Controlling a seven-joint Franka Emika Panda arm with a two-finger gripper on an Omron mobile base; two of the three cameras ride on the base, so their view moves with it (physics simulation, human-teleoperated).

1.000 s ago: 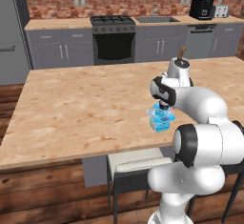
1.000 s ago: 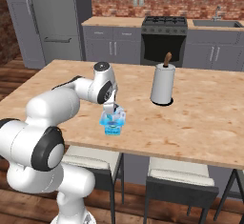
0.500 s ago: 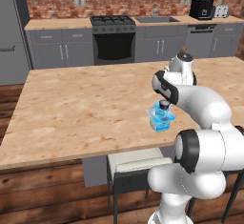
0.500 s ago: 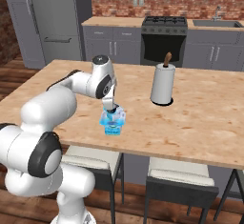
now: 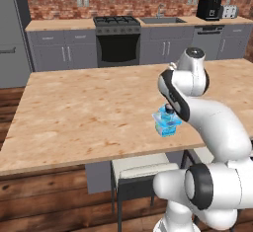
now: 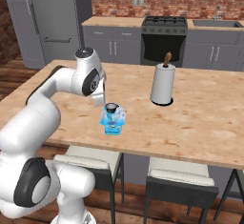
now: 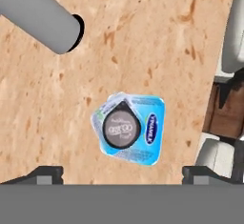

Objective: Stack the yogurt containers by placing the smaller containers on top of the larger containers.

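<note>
In the middle of the hand view I see the stack: the tiny dark cup (image 7: 120, 130) sits on the small blue cup (image 7: 101, 116), which sits on the squarish blue tub (image 7: 151, 137). The dark cup's dark lid has pale writing, too blurred to read. The tub's top has a dark blue oval label with white letters that I cannot read. The stack stands on the wooden counter (image 7: 157, 42). The gripper (image 7: 122, 174) is spread wide, holding nothing. The paper roll (image 7: 40, 15) is at the upper left.
</note>
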